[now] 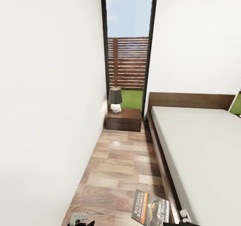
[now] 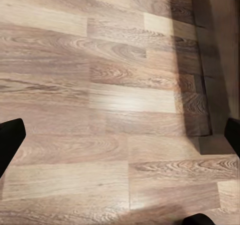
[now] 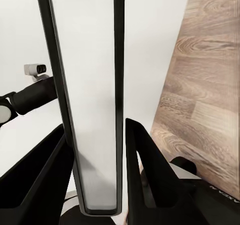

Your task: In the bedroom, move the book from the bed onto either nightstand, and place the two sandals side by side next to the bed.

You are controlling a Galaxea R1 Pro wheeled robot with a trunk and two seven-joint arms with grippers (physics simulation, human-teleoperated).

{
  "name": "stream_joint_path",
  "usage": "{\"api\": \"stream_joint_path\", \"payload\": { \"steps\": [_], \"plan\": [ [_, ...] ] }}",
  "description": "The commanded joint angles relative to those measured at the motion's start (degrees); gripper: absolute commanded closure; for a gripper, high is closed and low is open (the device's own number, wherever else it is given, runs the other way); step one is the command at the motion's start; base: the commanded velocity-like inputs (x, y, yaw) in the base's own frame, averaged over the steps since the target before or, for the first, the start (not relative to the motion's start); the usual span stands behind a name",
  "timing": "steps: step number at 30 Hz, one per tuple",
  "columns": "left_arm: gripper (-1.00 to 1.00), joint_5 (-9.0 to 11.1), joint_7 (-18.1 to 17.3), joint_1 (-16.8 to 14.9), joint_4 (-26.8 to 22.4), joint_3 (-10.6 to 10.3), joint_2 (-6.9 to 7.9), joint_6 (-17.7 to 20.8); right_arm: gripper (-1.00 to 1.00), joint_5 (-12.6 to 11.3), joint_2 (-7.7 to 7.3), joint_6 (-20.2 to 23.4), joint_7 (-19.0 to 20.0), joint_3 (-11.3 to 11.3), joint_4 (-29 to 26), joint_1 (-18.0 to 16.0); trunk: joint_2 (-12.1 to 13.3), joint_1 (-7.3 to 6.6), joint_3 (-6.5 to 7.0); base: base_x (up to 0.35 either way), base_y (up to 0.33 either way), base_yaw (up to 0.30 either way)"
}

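You are looking down a narrow strip of wood-plank floor between a white wall and the bed, whose dark frame and pale mattress are running along the right side toward the headboard; at the far end the nightstand is standing against the tall dark-framed window, just beside the head of the bed, and it is carrying a small lamp with a dark shade and white base; your right gripper is pinching the book, which in the head view is showing near the lower edge with its cover and the "Richard Bachman" lettering turned up toward you, hanging over the floor just beside the bed frame; in the right wrist view the two black fingers are pressing on either side of the book's edge, so the book is sitting between them, edge-on to that camera; your left gripper is hanging over bare planks with its black fingertips spread wide at the picture's two sides, pinching nothing; a small grey part at the head view's lower left is probably the left arm, though too little of it is showing to be sure.
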Motion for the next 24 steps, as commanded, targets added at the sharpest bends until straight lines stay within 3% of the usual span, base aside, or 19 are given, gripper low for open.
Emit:
{"api": "stream_joint_path", "payload": {
  "steps": [1,24],
  "plan": [
    [-1.0,0.52,-0.2,-0.03,0.04,-0.48,0.03,-0.2,1.0,-0.69,-0.02,0.65,0.14,0.23,-0.03,-0.06,-0.05,0.02,-0.07,0.198,0.0,-0.19],
    [-1.0,0.5,-0.2,-0.03,0.02,-0.5,0.0,-0.2,1.0,-0.69,0.08,0.65,0.14,0.23,-0.03,-0.06,-0.05,0.02,-0.07,0.315,0.0,-0.015]
  ]
}}
